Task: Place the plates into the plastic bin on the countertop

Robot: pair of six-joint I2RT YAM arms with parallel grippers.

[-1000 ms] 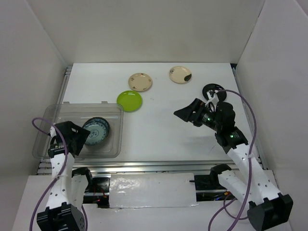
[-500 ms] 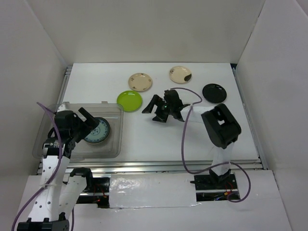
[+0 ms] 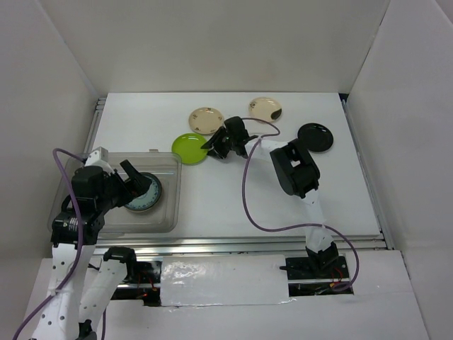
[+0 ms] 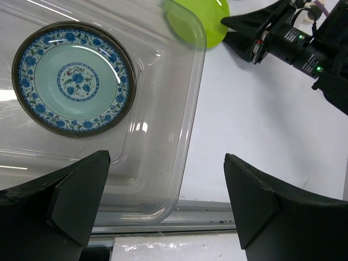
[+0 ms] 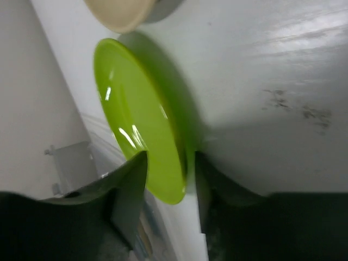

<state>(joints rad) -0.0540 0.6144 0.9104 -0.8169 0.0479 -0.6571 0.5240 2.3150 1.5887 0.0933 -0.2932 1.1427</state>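
A lime green plate (image 3: pixel 188 147) (image 5: pixel 136 109) lies on the white countertop (image 3: pixel 226 198), just right of the clear plastic bin (image 3: pixel 78 170) (image 4: pixel 190 103). My right gripper (image 3: pixel 212 147) (image 5: pixel 171 176) has its fingers on either side of that plate's right rim and is closing on it. One blue-patterned plate (image 3: pixel 141 193) (image 4: pixel 73 86) lies flat inside the bin. My left gripper (image 3: pixel 131 180) (image 4: pixel 166 201) hangs wide open above the bin, holding nothing. Two cream plates (image 3: pixel 206 120) (image 3: pixel 265 109) and a black plate (image 3: pixel 315 137) sit at the back.
White walls enclose the countertop on three sides. Metal rails run along its near edge (image 3: pixel 233 244). The right arm's purple cable (image 3: pixel 248 205) loops over the middle of the surface. In the right wrist view a cream plate (image 5: pixel 122 13) lies close behind the green one.
My right arm has swung left across the countertop to the lime green plate and is closing its jaws on the rim. The left gripper has shifted slightly over the bin, still open.
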